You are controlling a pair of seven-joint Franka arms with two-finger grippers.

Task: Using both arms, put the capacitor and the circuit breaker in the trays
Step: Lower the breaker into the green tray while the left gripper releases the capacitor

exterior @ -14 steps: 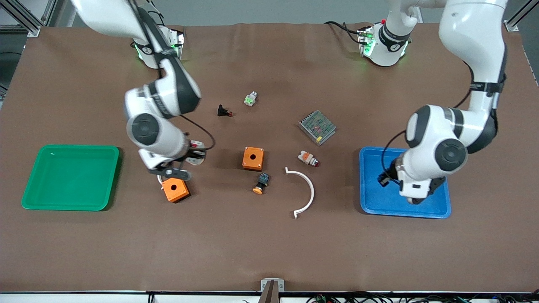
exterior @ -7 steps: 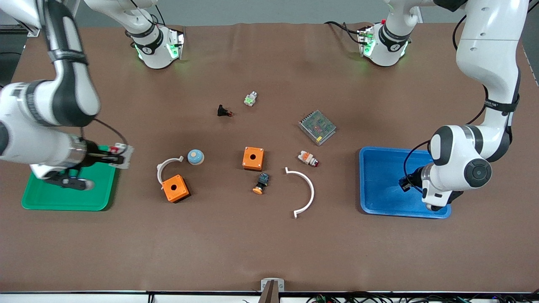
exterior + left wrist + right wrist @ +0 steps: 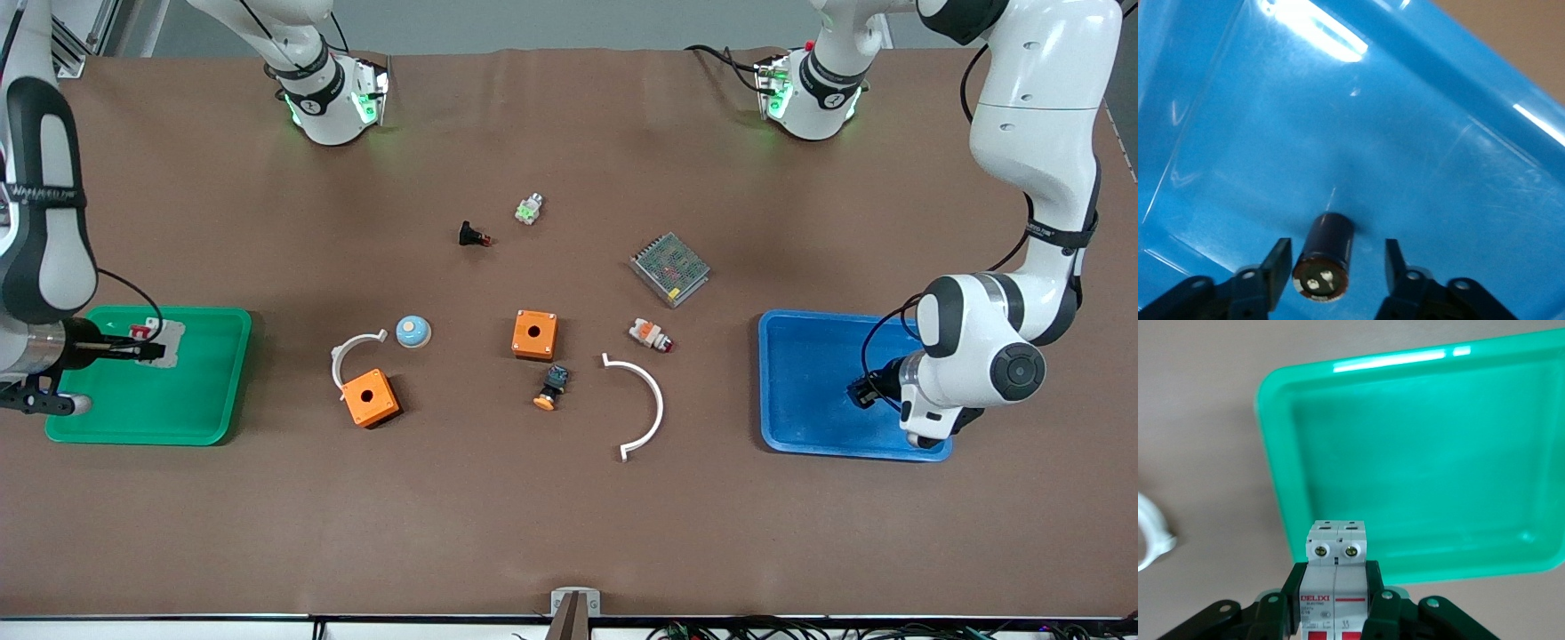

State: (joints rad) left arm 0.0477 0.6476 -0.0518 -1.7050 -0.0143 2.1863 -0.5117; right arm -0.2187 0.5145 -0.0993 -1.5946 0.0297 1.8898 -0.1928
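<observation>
The capacitor (image 3: 1328, 257), a small dark cylinder, lies on the floor of the blue tray (image 3: 1405, 133) between my left gripper's (image 3: 1335, 267) fingers. The fingers stand apart with a gap on each side of it. In the front view my left gripper (image 3: 867, 391) is low over the blue tray (image 3: 800, 373), and the capacitor is hidden there. My right gripper (image 3: 1336, 613) is shut on the white-grey circuit breaker (image 3: 1336, 573), whose red levers show. It holds the circuit breaker (image 3: 160, 340) over the green tray (image 3: 178, 400).
On the table between the trays lie two orange boxes (image 3: 534, 333) (image 3: 370, 397), a pale blue dome (image 3: 413, 331), two white arcs (image 3: 645, 404) (image 3: 351, 348), an orange-capped button (image 3: 551, 387), a white-orange part (image 3: 651, 334), a mesh-covered metal box (image 3: 670, 268) and a red-tipped black part (image 3: 472, 235).
My right arm has swung from beside the orange box to over the green tray, carrying the circuit breaker. My left gripper has shifted within the blue tray toward the left arm's end.
</observation>
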